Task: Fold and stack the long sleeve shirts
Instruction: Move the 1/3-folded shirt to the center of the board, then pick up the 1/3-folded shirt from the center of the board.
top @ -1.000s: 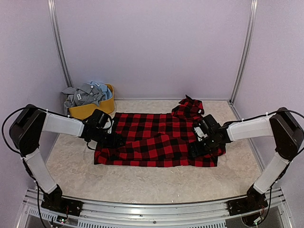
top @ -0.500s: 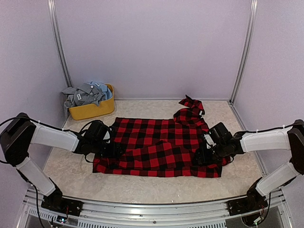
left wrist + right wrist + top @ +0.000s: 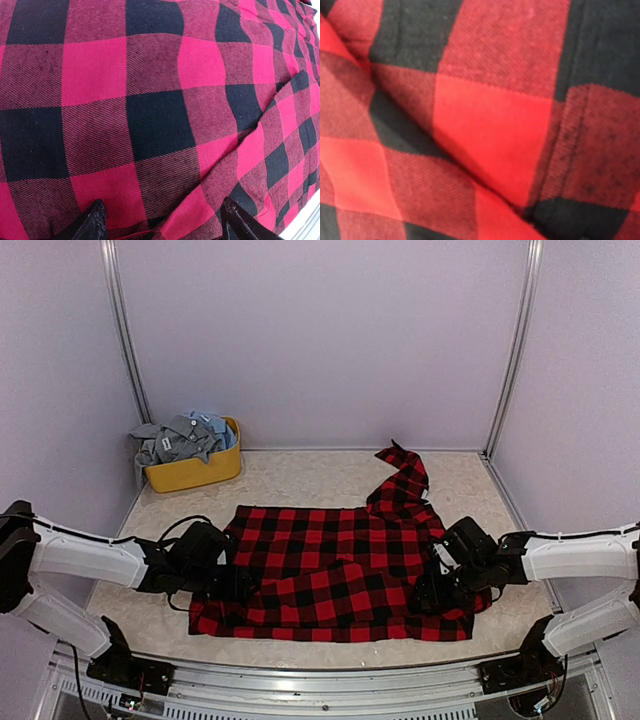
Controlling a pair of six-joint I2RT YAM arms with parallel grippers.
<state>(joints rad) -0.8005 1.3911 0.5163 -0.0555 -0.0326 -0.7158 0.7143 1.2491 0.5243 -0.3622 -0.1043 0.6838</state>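
A red-and-black check long sleeve shirt lies spread on the table near the front edge, with one sleeve trailing toward the back right. A folded layer runs along its near half. My left gripper rests on the shirt's left side. In the left wrist view its fingertips stand wide apart on the cloth, and a fold edge runs between them. My right gripper sits on the shirt's right side. Check cloth fills the right wrist view and hides the fingers.
A yellow tub at the back left holds grey and pale blue shirts. Lilac walls close in the table on three sides. A metal rail runs along the front edge, close to the shirt's hem.
Both arms have drawn back toward the front edge, and the shirt has slid with them. The sleeve at the back right has stretched out longer.
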